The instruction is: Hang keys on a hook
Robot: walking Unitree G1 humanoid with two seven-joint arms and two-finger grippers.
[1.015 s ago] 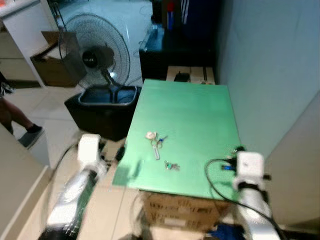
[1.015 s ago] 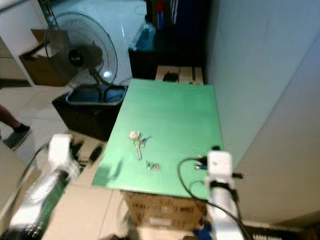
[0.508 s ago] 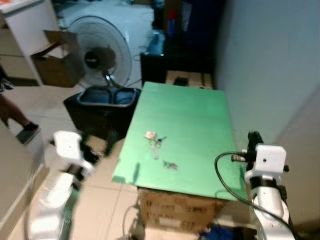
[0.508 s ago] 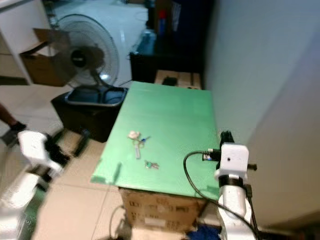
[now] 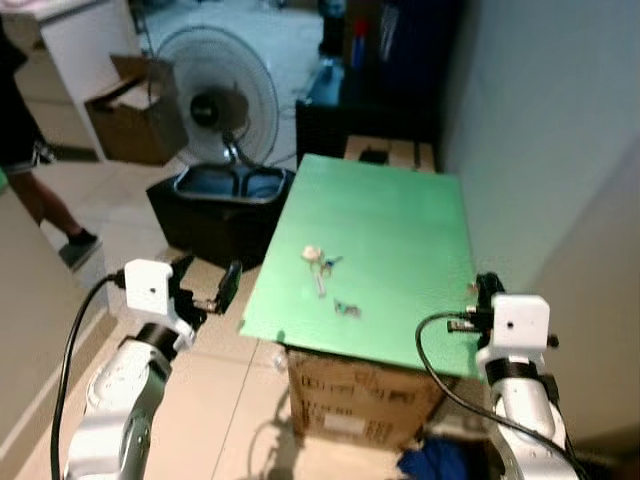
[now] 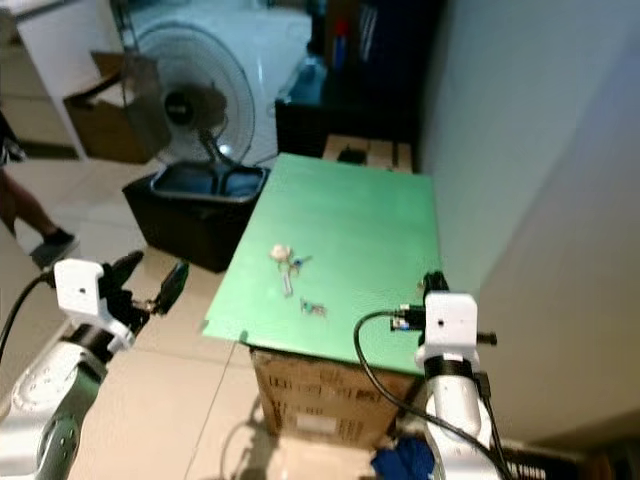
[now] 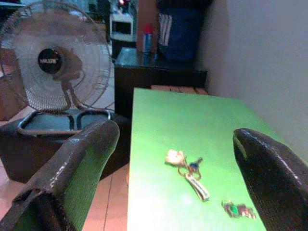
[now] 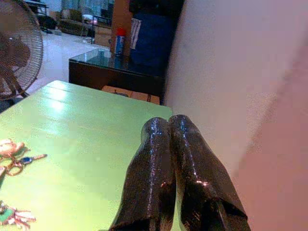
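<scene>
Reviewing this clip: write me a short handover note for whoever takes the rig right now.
Left gripper: open, empty, held off the table's left edge, aimed at the keys.
Right gripper: shut, empty, over the green table near its right edge.
Keys: lying on the table, left of centre, with a smaller bunch just nearer the robot.
Hook: I can't make one out.
Done: nothing; keys not yet picked up.
Left: grasp the keys, find the hook, hang them.
</scene>
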